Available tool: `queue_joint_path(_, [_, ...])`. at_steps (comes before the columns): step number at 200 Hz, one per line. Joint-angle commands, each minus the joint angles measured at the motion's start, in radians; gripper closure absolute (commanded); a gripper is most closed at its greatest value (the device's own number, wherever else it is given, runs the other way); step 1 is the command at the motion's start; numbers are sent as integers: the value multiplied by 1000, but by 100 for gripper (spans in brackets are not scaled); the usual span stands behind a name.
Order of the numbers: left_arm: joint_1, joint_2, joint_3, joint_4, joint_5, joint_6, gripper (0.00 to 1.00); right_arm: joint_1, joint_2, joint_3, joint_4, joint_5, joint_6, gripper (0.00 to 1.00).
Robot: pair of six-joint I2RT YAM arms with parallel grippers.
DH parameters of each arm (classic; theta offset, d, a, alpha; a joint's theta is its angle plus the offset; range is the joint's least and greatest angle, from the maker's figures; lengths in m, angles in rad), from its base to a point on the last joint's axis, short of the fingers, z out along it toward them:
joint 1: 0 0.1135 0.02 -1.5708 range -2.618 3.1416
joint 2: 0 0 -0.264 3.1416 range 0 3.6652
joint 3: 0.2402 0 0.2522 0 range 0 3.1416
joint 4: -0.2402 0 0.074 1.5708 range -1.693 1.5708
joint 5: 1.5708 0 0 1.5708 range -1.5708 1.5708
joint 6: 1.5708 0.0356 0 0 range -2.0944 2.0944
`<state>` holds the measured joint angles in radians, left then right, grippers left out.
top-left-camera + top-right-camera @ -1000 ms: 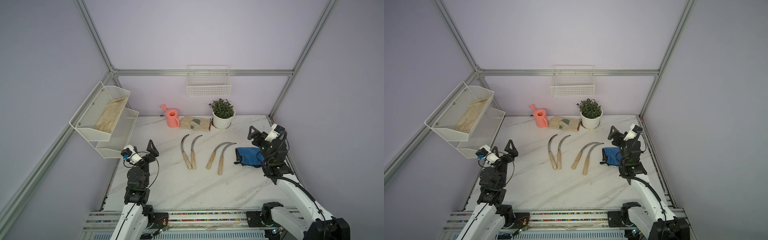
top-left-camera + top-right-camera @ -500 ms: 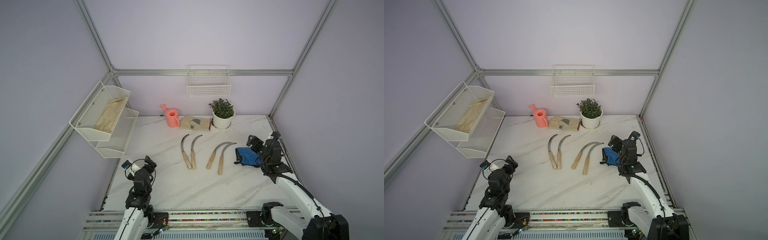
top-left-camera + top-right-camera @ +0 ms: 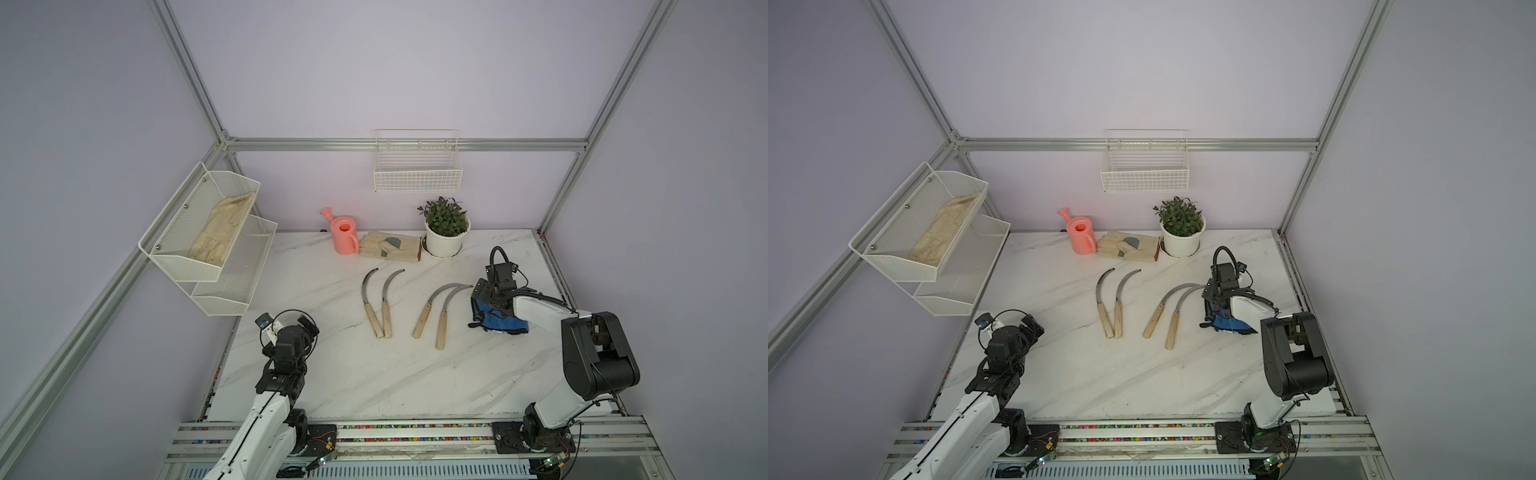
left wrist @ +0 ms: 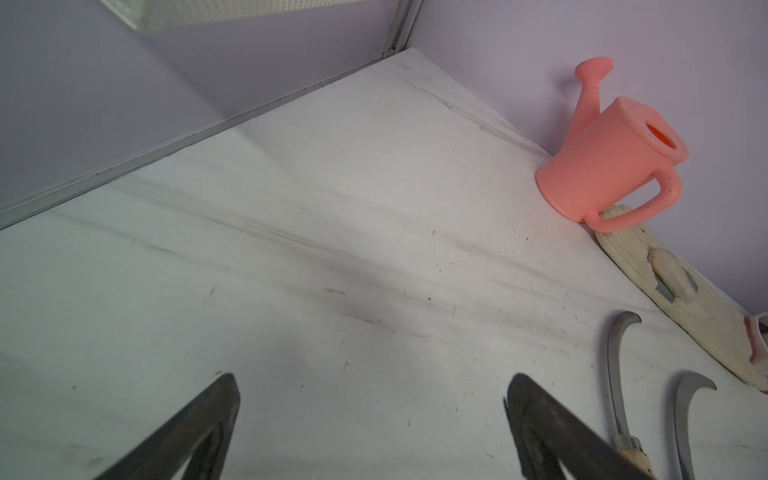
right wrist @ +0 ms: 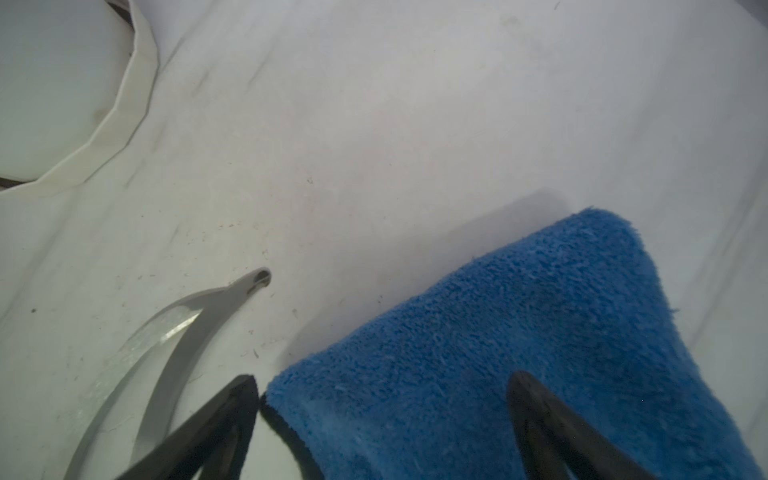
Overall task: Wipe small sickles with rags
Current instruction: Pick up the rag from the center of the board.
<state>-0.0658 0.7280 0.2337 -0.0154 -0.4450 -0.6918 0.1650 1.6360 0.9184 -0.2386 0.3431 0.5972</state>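
Note:
Two pairs of small sickles lie mid-table in both top views, a left pair [image 3: 371,305] [image 3: 1102,305] and a right pair [image 3: 432,307] [image 3: 1163,309], with pale handles toward the front. The blue rag [image 3: 500,323] [image 5: 519,353] lies just right of them. My right gripper [image 3: 482,305] [image 5: 381,380] is open and low over the rag. One finger is beside its dark-trimmed edge and the other is above the plush. The right pair's blade tips [image 5: 199,328] lie next to it. My left gripper [image 3: 305,326] [image 4: 372,382] is open over bare marble at the front left, away from the left pair's blades [image 4: 615,374].
A pink watering can [image 3: 345,237] [image 4: 611,158], a beige glove [image 3: 390,247] and a potted plant [image 3: 444,232] stand along the back wall. A wire basket [image 3: 417,170] hangs above them. A two-tier mesh shelf [image 3: 208,237] juts from the left wall.
My right gripper has come down from above the table's right side onto the rag. My left arm has lowered and drawn back toward the front. Both grippers stay open.

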Motion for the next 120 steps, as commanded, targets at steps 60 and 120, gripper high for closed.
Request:
queue_joint_path(60, [3,13,56,51,12,8,0,1,4,27,-159,3,59,3])
queue_joint_path(120, [3,17,58,52,17,8,0,-10,182,69,-193,-9,63,3])
